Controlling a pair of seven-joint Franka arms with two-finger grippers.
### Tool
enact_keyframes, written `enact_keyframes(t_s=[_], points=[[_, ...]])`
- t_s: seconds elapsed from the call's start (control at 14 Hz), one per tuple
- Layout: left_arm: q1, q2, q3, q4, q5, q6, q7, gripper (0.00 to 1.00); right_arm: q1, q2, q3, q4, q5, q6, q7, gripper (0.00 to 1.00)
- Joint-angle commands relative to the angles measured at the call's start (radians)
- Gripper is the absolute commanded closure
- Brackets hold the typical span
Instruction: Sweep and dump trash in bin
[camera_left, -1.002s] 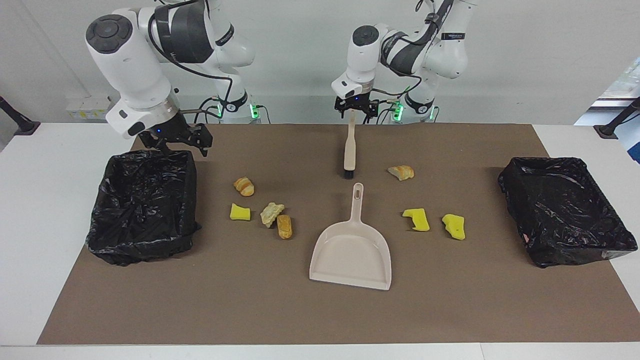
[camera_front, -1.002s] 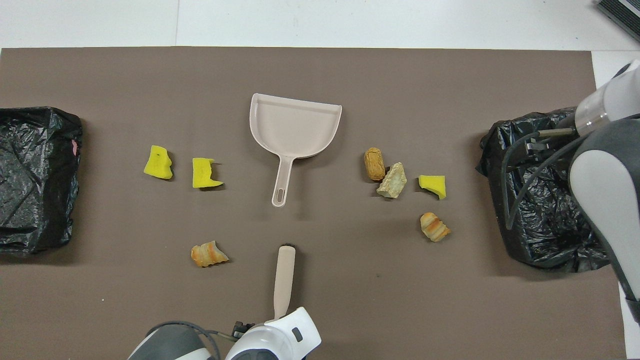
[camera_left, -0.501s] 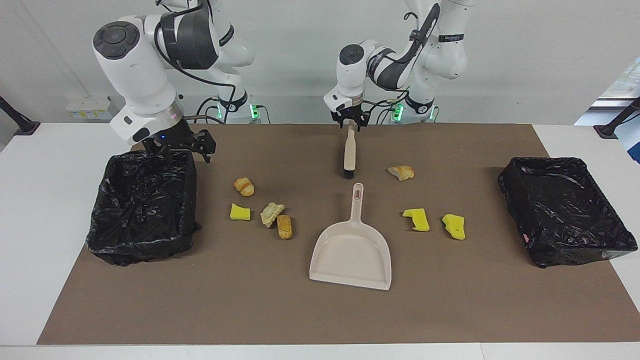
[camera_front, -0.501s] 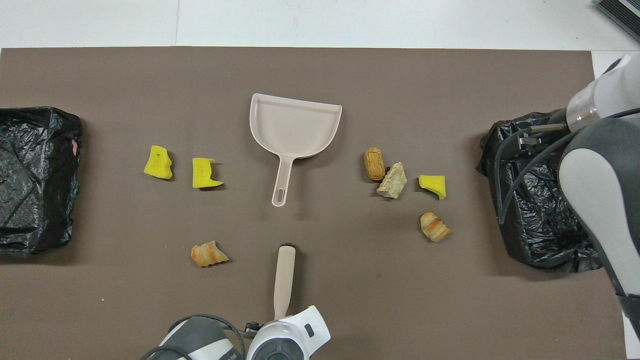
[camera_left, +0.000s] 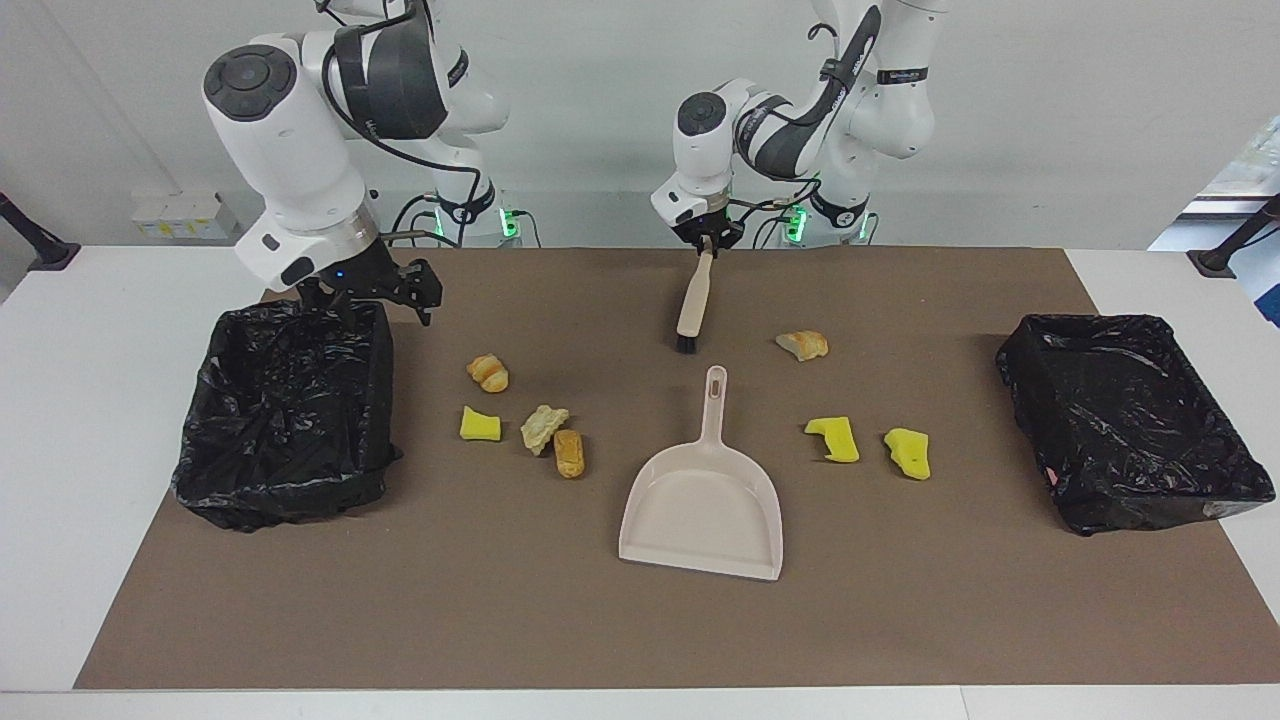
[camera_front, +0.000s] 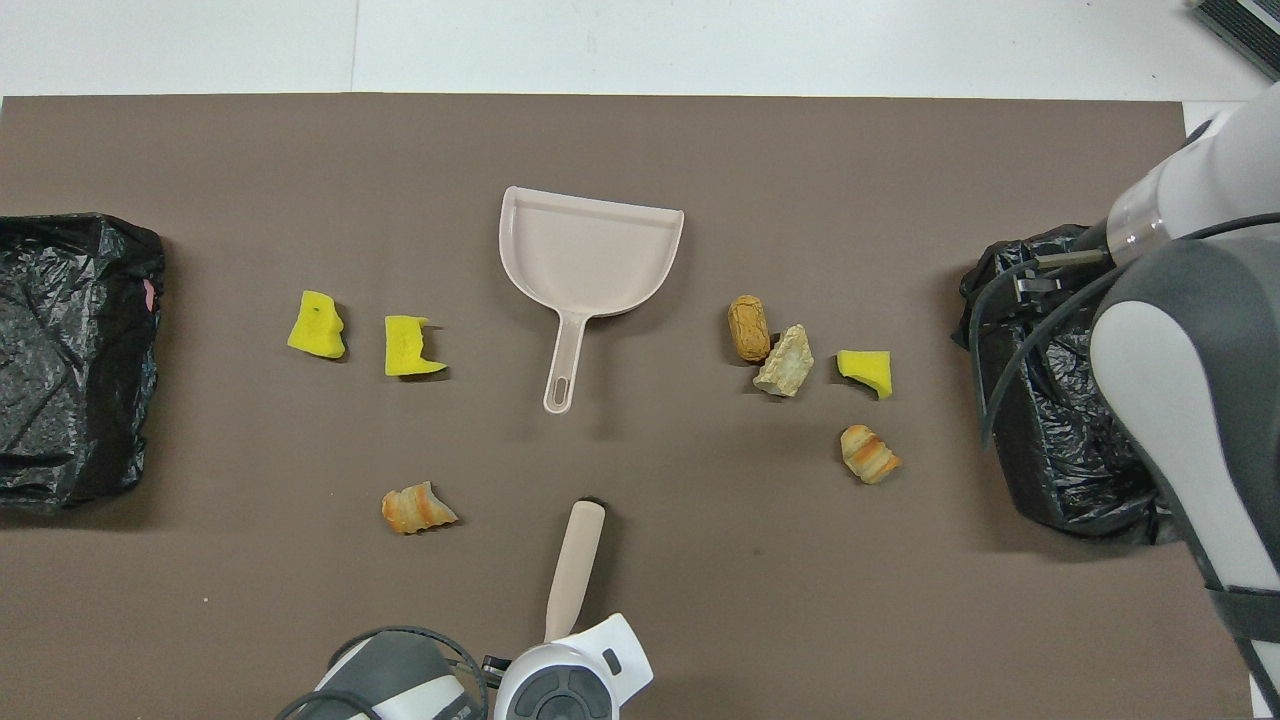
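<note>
Left hand (camera_left: 706, 240) pinching tilted beige brush (camera_left: 692, 304); right hand (camera_left: 375, 288) apparently spread over crinkly bin (camera_left: 285, 420).

- Both arms (camera_left: 300, 150): glossy white shells w/ dark grey joint bands
- Black cables looped alongside
- Grippers black
- Green lights at bases (camera_left: 510, 222)

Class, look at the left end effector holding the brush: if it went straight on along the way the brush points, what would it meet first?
Probably the mat: the left end effector aims the brush gently down, bristles nearly on the mat. Along the surface, the dustpan handle lies next.
</note>
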Motion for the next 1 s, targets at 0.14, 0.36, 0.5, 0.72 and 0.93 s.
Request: enact_keyframes(t_s=[0.14, 0.36, 0.5, 0.72, 0.93], points=[[0.112, -0.02, 0.018, 0.067, 0.005, -0.123, 0.05, 1.0, 0.062, 0.059, 0.012, 0.035, -0.014, 0.043, 0.124, 0.0], [0.239, -0.014, 0.018, 0.063, 0.008, -0.128, 0.162, 1.0, 0.107, 0.086, 0.012, 0.034, -0.003, 0.1, 0.235, 0.0], [0.311, -0.011, 0.018, 0.058, 0.017, -0.132, 0.234, 1.0, 0.16, 0.105, 0.012, 0.034, -0.005, 0.133, 0.316, 0.0], [0.429, 0.016, 0.018, 0.067, 0.03, -0.119, 0.352, 1.0, 0.225, 0.131, 0.012, 0.029, -0.005, 0.195, 0.433, 0.0], [0.557, 0.088, 0.018, 0.151, 0.059, -0.126, 0.488, 1.0, 0.292, 0.16, 0.012, 0.034, -0.005, 0.236, 0.544, 0.0]])
